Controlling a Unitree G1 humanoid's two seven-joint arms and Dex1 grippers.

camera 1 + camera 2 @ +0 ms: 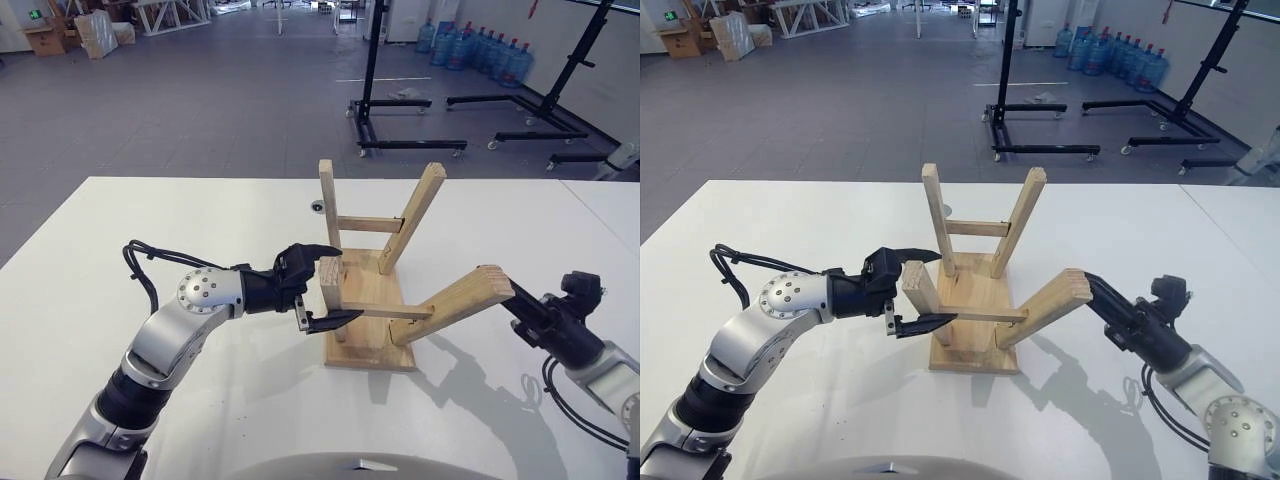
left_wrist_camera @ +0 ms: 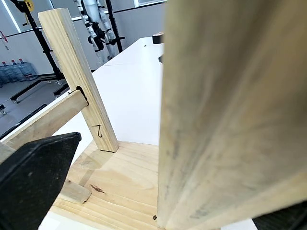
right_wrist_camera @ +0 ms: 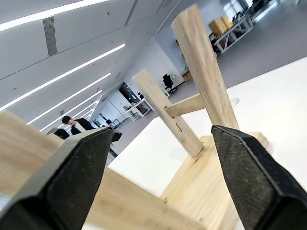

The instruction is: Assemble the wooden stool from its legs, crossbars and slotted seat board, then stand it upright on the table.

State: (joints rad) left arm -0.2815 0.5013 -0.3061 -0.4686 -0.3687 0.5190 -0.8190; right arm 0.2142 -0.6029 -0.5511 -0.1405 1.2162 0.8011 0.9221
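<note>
The stool [image 1: 372,290] sits upside down mid-table, seat board [image 1: 366,350] flat on the table [image 1: 200,215] so the slots face up for the legs, a sensible way to build it. The two far legs [image 1: 412,215] are standing in the board, tied by a crossbar [image 1: 370,224]. Now the near pair: the left leg [image 1: 331,288] stands about upright, and the right leg [image 1: 455,300] leans well outward, joined to it by the second crossbar [image 1: 392,311]. By the look of it that one is already seated in its slot. The left gripper [image 1: 945,286] straddles the left leg, likely to steady it. Its fingers are parted, with a gap showing on one side, so it is not clamped. That arm comes in low from the left, elbow bent, forearm level. The right gripper [image 3: 162,132] is partly open at the leaning leg's top end, one finger [image 1: 508,290] against the wood, forearm low and angled up toward it.
</note>
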